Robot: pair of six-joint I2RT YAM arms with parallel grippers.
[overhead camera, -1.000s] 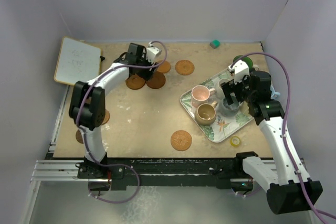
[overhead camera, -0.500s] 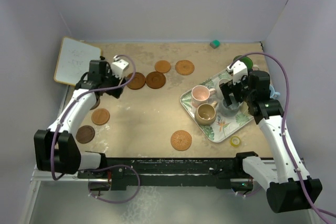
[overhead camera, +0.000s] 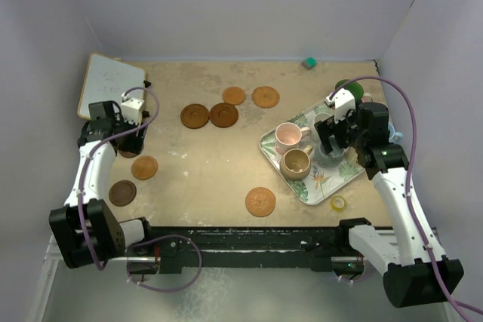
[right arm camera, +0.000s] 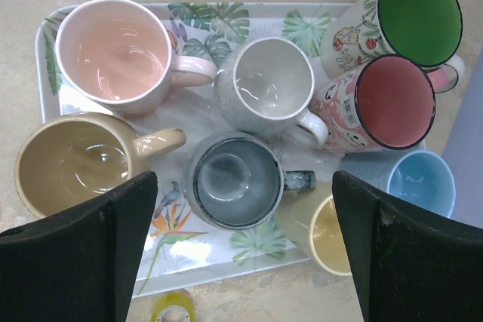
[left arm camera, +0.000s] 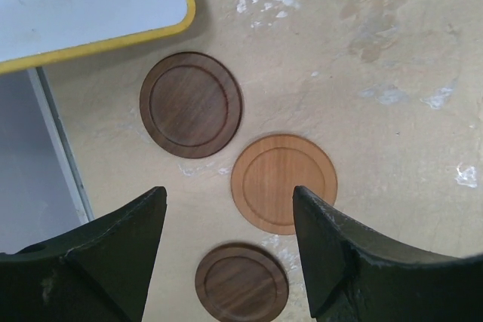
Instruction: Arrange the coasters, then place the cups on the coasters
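High overview; right wrist (close) overlooks shared cups [right arm camera: 236,179]

No legible word, brand or number appears in any of my views. My right wrist camera shows a white barcode sticker [right arm camera: 349,101] on the side of the red mug [right arm camera: 404,99], its digits too small to read. The whiteboard [overhead camera: 110,87] at the far left corner of the table [overhead camera: 204,164] carries only faint, unreadable marks.
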